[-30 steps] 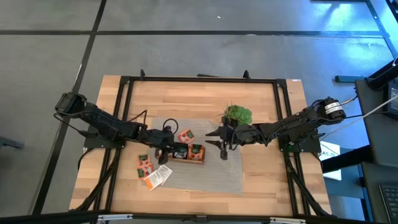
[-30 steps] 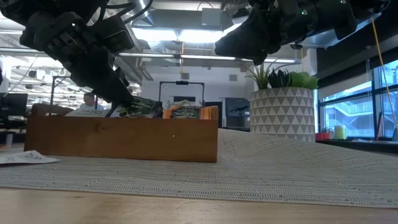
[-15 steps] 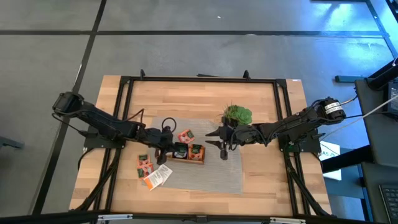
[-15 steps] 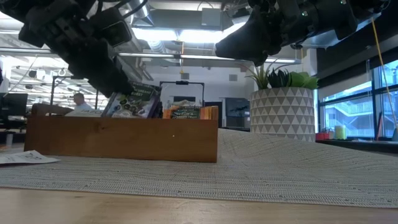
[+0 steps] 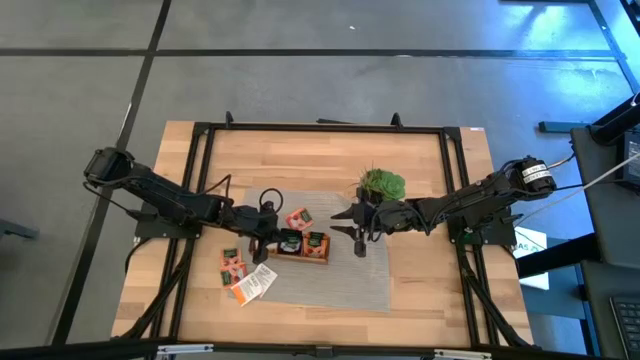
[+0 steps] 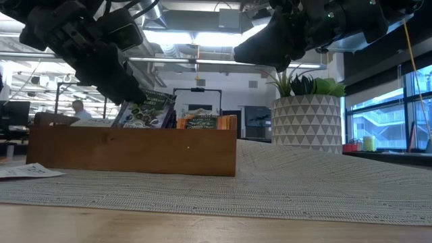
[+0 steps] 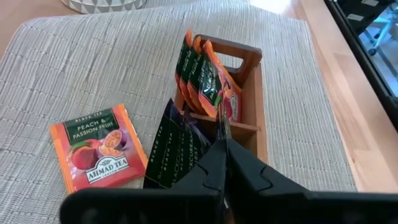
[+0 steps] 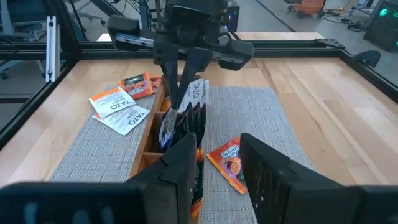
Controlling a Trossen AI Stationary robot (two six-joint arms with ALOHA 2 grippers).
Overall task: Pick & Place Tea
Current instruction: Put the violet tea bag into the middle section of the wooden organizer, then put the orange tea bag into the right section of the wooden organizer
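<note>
A wooden tray (image 5: 300, 245) stands on the woven mat and holds upright tea sachets (image 7: 205, 78). My left gripper (image 7: 222, 144) reaches in from the table's left, over the tray's middle, and is shut at a dark tea sachet (image 6: 147, 111). This sachet stands tilted in the tray. My right gripper (image 8: 217, 165) hovers open above the mat, to the right of the tray (image 8: 149, 146), with nothing between its fingers. More tea sachets (image 5: 240, 270) lie flat on the mat left of the tray. A peach one (image 7: 99, 149) lies on its far side. My left gripper pinches the dark sachet's upper edge (image 7: 208, 144) between its two shut fingers. The fingers slant down from the table's left. The sachet leans tilted, its lower end (image 8: 166, 130) down inside the tray. The fingertips themselves hide the exact spot.
A potted plant in a white patterned pot (image 6: 307, 118) stands on the mat's far right corner, close behind my right arm. Black frame rails (image 5: 200, 180) run along the table's edges. Bare mat (image 5: 350, 280) lies right of the tray, toward the near edge.
The dark sachet has tipped up. It lay low across the tray's top and now stands steeply tilted above the tray's wall. My left gripper's fingers have drawn slightly upward with it. My right arm has kept still.
</note>
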